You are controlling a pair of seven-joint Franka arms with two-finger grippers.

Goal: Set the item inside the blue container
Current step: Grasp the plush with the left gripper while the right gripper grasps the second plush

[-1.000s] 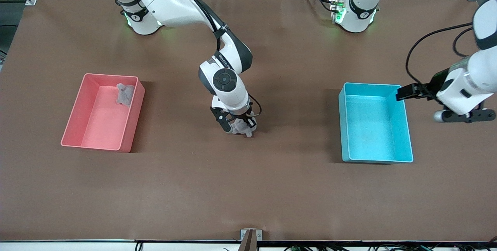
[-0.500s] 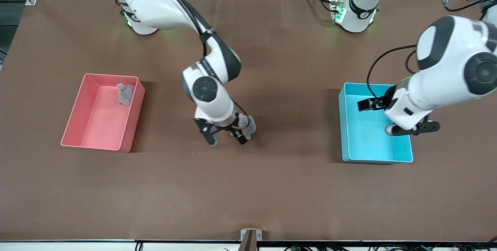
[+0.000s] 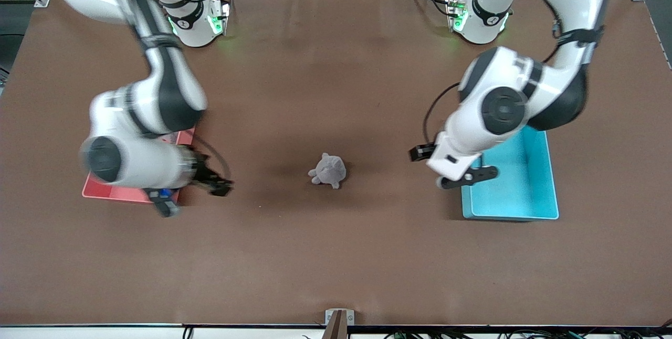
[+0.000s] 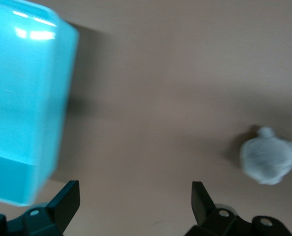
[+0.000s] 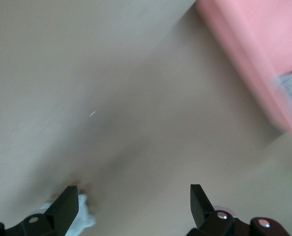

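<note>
The item, a small grey plush toy (image 3: 328, 170), lies loose on the brown table about midway between the two bins. The blue container (image 3: 509, 217) stands toward the left arm's end, partly covered by that arm. My left gripper (image 3: 446, 166) hangs open over bare table beside the container's wall, on the toy's side. In the left wrist view the blue container (image 4: 23, 98) and the toy (image 4: 269, 160) lie on either side of the open left gripper (image 4: 135, 196). My right gripper (image 3: 193, 197) is open and empty by the pink bin; the right wrist view shows the toy (image 5: 84, 216) beside one fingertip.
The pink bin (image 3: 118, 194) stands toward the right arm's end, mostly covered by the right arm. Another greyish item (image 5: 291, 93) lies inside the pink bin (image 5: 249, 44). A small metal bracket (image 3: 338, 318) sits at the table's near edge.
The right gripper let go of the grey toy and swung away to the pink bin. The left arm swept across the blue container toward the toy. The toy stayed put.
</note>
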